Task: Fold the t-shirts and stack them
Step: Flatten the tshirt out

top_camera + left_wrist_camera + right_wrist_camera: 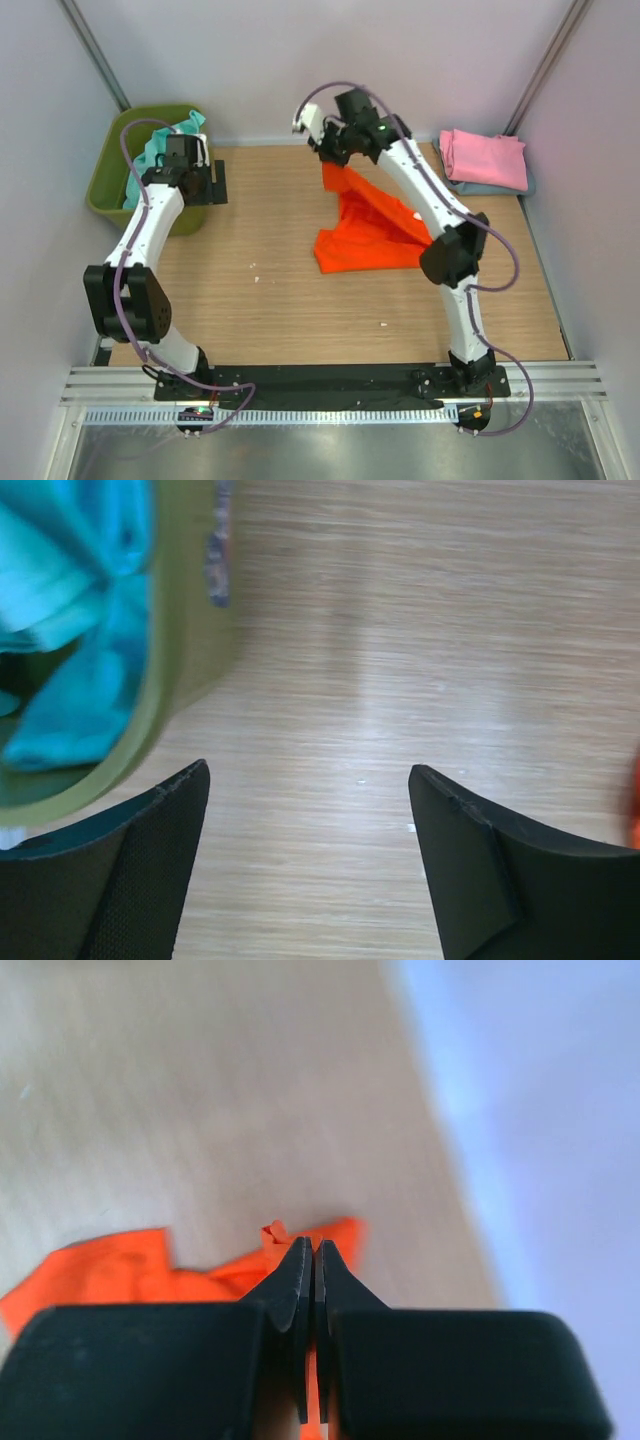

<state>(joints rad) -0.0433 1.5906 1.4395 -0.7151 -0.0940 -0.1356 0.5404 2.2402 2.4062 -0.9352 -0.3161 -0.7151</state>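
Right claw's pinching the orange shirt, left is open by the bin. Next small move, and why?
Probably swing the left claw across to take a second edge of the orange t-shirt. The right claw is shut on one edge, lifted, while the rest lies rumpled on the table; the left hangs open over bare wood beside the bin, holding nothing.

Bright, even light, soft shadows; wrist views blur, the right claw (314, 1246) out of focus.
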